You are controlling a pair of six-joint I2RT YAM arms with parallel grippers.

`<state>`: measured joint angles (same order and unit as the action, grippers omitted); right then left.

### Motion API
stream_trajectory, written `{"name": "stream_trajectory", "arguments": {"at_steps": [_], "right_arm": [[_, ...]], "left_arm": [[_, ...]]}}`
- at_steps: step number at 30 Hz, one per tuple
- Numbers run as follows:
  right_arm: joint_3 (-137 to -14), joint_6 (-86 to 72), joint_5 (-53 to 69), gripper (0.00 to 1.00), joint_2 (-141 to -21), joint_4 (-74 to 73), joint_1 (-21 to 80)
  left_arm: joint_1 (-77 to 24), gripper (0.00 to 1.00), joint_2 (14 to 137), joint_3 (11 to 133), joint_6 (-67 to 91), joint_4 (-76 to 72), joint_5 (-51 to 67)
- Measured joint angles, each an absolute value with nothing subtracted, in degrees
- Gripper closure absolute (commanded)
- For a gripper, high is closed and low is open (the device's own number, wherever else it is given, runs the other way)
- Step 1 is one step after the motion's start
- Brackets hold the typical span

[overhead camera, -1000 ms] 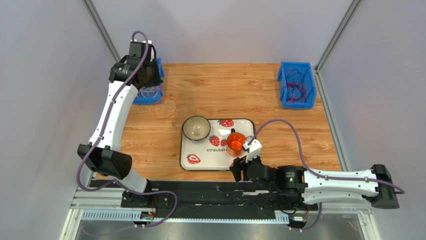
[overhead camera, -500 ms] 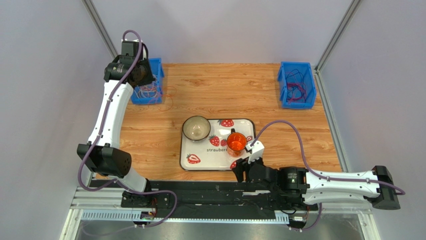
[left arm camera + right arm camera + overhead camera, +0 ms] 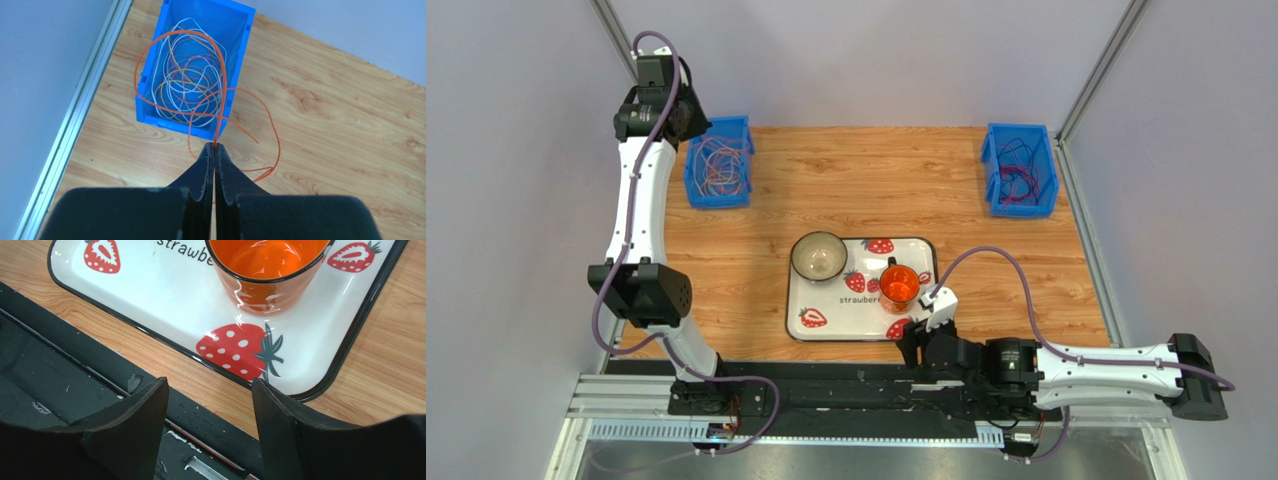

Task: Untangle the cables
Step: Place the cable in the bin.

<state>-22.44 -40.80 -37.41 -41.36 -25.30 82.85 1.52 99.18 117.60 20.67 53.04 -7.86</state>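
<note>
In the left wrist view my left gripper [image 3: 215, 146] is shut on a thin orange cable [image 3: 224, 90]. This cable arches up over the left blue bin [image 3: 235, 40] and hangs in loops in the air. A tangle of yellow, white and purple cables [image 3: 187, 85] lies inside the bin. From above, the left arm is raised at the back left corner, just left of that bin [image 3: 718, 175]. My right gripper [image 3: 210, 390] is open and empty, low over the table's near edge beside the tray's near right corner.
A second blue bin [image 3: 1019, 170] at the back right holds purple and red cables. A strawberry-printed tray [image 3: 826, 325] in the middle carries a bowl [image 3: 818, 256] and an orange cup [image 3: 898, 284]. A black rail runs along the near edge.
The left arm has swung from over the bin to the back left and risen, drawing the orange cable up off the wood. The right gripper has pulled back slightly toward the near edge.
</note>
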Motion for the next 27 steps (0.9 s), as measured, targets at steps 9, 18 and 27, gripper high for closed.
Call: {"name": "stream_trajectory", "arguments": {"at_steps": [9,18,27], "right_arm": [[-18.5,-42.2,-39.0,0.35,-35.1,-24.8,82.8],[-16.0,-42.8,-40.0,0.34,-30.0,-24.5,82.8],[-15.9,-42.9,-40.1,0.34,-30.8,-24.5,82.8]], "left_arm": [[4.8,1.0,107.3,121.7,20.6,49.1,-5.5],[7.7,1.0,112.5,122.0,22.0,42.2,-0.4],[9.0,1.0,117.8,122.1,24.2,36.6,5.1]]}}
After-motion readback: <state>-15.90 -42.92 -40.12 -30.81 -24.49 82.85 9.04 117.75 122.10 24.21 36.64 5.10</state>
